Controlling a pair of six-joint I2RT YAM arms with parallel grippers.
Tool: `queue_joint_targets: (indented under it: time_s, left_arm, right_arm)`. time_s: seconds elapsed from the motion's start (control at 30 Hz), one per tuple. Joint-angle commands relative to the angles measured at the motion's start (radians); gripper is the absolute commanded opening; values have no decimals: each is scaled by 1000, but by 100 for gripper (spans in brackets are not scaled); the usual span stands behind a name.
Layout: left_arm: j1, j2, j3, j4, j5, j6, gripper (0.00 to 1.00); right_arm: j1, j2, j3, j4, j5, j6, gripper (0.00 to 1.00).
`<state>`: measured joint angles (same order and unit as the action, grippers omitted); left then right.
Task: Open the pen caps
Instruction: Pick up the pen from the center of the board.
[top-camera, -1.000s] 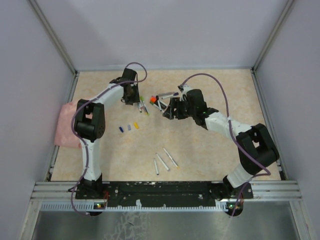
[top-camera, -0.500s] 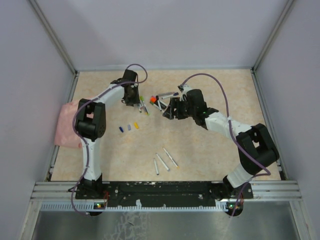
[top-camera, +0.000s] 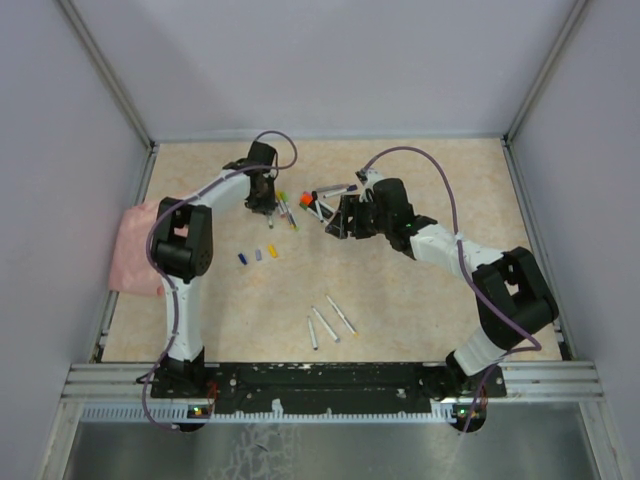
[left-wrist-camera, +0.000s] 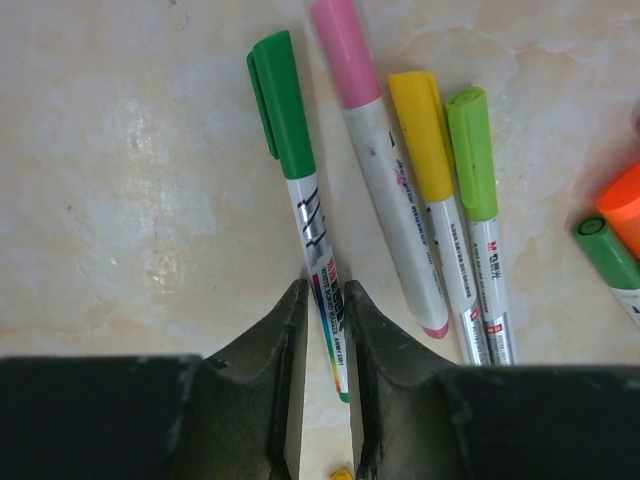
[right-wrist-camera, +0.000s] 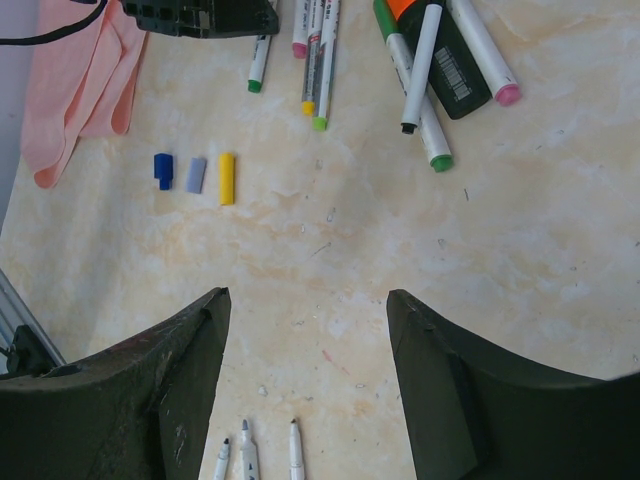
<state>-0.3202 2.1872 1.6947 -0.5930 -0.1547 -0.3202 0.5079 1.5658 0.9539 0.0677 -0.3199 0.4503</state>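
In the left wrist view my left gripper (left-wrist-camera: 325, 296) is shut on the white barrel of a green-capped pen (left-wrist-camera: 312, 225), which lies on the table with its green cap (left-wrist-camera: 281, 105) on. Beside it lie a pink-capped pen (left-wrist-camera: 378, 170), a yellow-capped pen (left-wrist-camera: 428, 150) and a light-green-capped pen (left-wrist-camera: 474, 160). Three loose caps, blue (right-wrist-camera: 162, 169), lavender (right-wrist-camera: 196, 174) and yellow (right-wrist-camera: 227, 178), lie apart in a row. My right gripper (right-wrist-camera: 305, 330) is open and empty above bare table. The top view shows the left gripper (top-camera: 266, 204) and the right gripper (top-camera: 336, 222).
A dark highlighter with an orange tip (right-wrist-camera: 450, 75) lies under crossed pens at the back. Three uncapped pens (top-camera: 326, 322) lie near the front. A pink cloth (top-camera: 135, 250) hangs over the table's left edge. Metal rails and walls surround the table.
My left gripper has shifted slightly over the pen row. The right arm has not moved.
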Motion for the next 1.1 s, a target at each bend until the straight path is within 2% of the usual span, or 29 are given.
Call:
queue_joint_targets:
  time_s: [0.0,0.37,0.5,0.8,0.9,0.97,1.0,1.07]
  left_arm:
    - [-3,-21,-58,-56,-71,53,26]
    - [36,-86,-164,-35,-63,119,27]
    - [51,-73,-162,-30,-37,135,31]
    - [64,-23,-133,-33,39,174,31]
    - [66,-8,-120,-38,33,177,25]
    - [67,0,-105,-45,25,178,16]
    - [68,0,-96,-51,18,176,9]
    - [69,-10,-83,-55,4,173,2]
  right_arm:
    - [-6,-43,-5,52,-1,10,64]
    - [-6,-76,-41,63,1,20,64]
    - [-6,-83,-46,64,-3,23,64]
    - [-6,-107,-64,66,-1,30,64]
    - [-6,-115,-70,67,0,34,64]
    - [-6,-119,-72,69,-4,37,64]
    - [-6,-121,-73,71,-5,37,64]
    - [-6,-122,-75,74,-9,41,64]
